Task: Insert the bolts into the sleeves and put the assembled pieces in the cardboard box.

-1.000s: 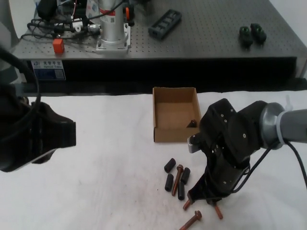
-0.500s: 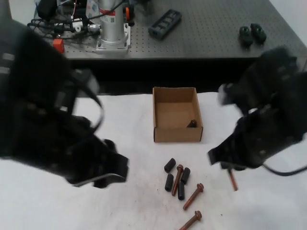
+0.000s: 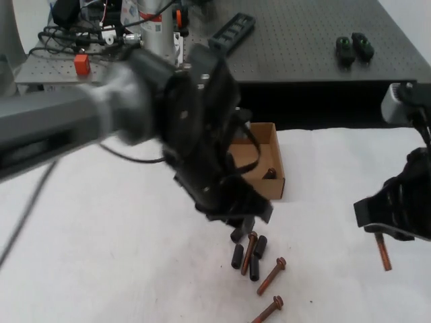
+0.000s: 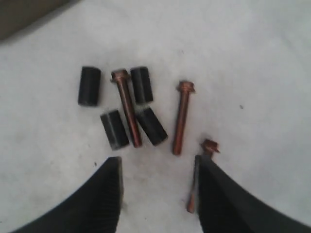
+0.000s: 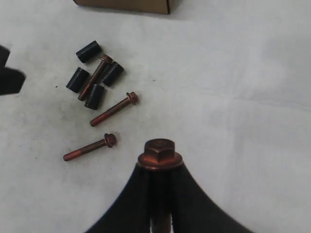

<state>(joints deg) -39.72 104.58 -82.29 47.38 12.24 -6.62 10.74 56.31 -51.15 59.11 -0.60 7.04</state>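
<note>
Right hand (image 5: 158, 167) is pinching a copper bolt (image 5: 159, 151) at the high view's lower right. Left hand (image 4: 158, 162), spread wide, hangs over the black sleeves (image 4: 90, 86) bottom center.

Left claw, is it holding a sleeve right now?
No, the left claw is open, and the four sleeves lie on the cloth.

The left arm (image 3: 60, 128) has a grey link that ends in a matte black housing (image 3: 199, 114), with thin black cables (image 3: 256, 148) looping off it. The left hand (image 4: 158, 165) has two black fingers (image 4: 97, 204) with fine ribs running across their faces. The right arm (image 3: 404, 195) shows a black casing with a light grey block (image 3: 399, 102) above it. The right hand (image 5: 159, 170) has two smooth black fingers (image 5: 126, 204) that taper to narrow tips.
</note>
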